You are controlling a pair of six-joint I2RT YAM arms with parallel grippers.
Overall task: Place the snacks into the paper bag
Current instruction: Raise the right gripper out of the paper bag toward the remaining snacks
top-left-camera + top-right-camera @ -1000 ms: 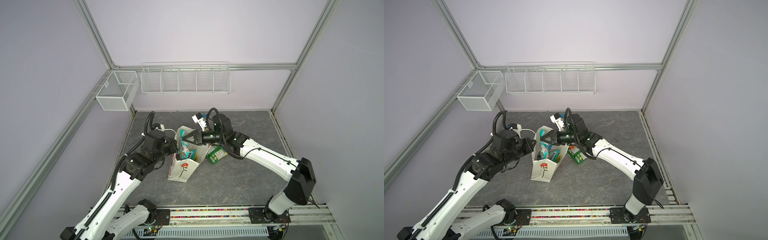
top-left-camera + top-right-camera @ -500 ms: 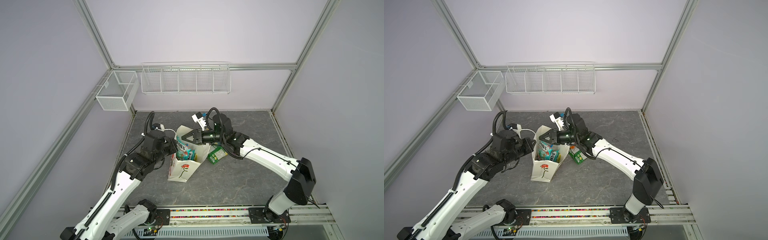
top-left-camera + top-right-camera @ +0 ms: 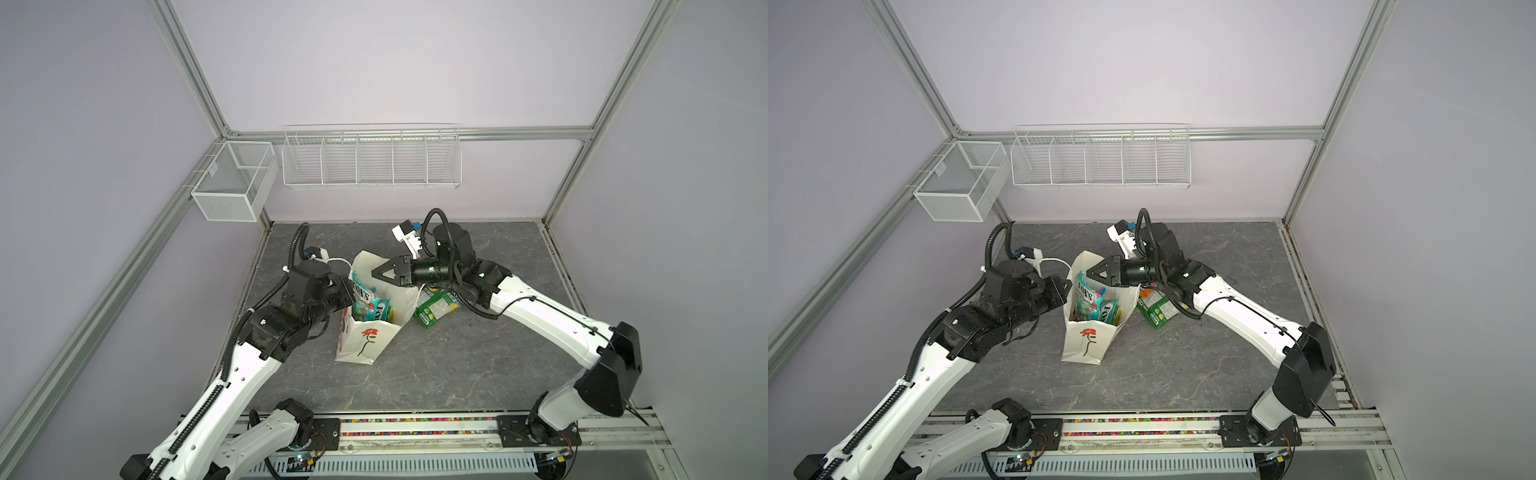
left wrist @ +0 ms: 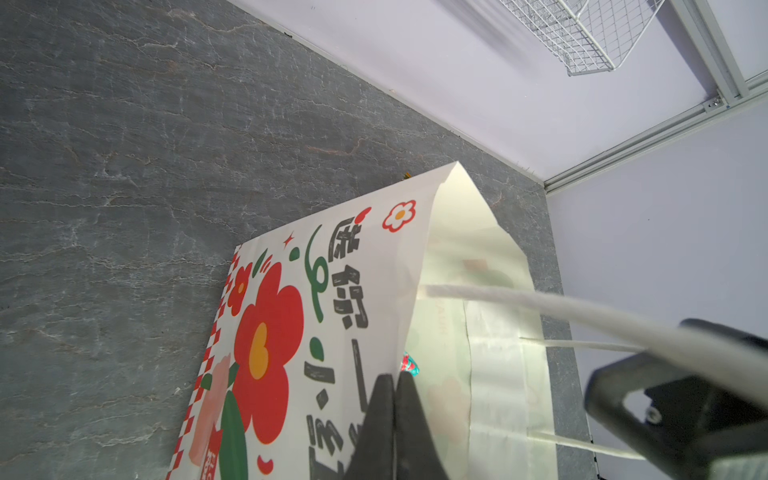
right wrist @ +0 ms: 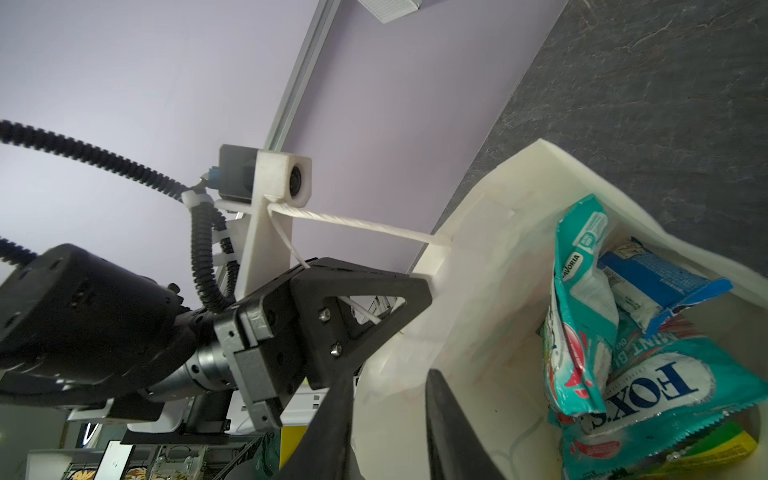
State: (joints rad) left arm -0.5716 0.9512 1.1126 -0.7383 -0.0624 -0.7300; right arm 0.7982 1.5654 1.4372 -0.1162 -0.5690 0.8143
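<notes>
The white paper bag (image 3: pixel 365 345) (image 3: pixel 1086 345) with its red flower stands open mid-table. My left gripper (image 3: pixel 348 291) (image 4: pixel 394 376) is shut on the bag's left rim, and one cord handle (image 5: pixel 353 220) runs over its camera mount. My right gripper (image 3: pixel 374 274) (image 5: pixel 390 374) hangs open and empty over the bag's mouth. Inside lie teal FOX'S packets (image 5: pixel 648 386) (image 3: pixel 363 297), a blue wrapper (image 5: pixel 656 282) and a green-yellow packet (image 5: pixel 731 449). One green packet (image 3: pixel 436 307) (image 3: pixel 1156 311) lies on the table to the right of the bag, under my right arm.
A white wire basket (image 3: pixel 371 160) hangs on the back wall and a white mesh box (image 3: pixel 232 183) on the left frame rail. Aluminium posts edge the grey tabletop. The arms' base rail (image 3: pixel 415 428) runs along the front.
My right gripper's jaws have widened above the bag's mouth, and the teal packet beneath them has settled lower inside the bag. The left gripper has kept its hold on the rim.
</notes>
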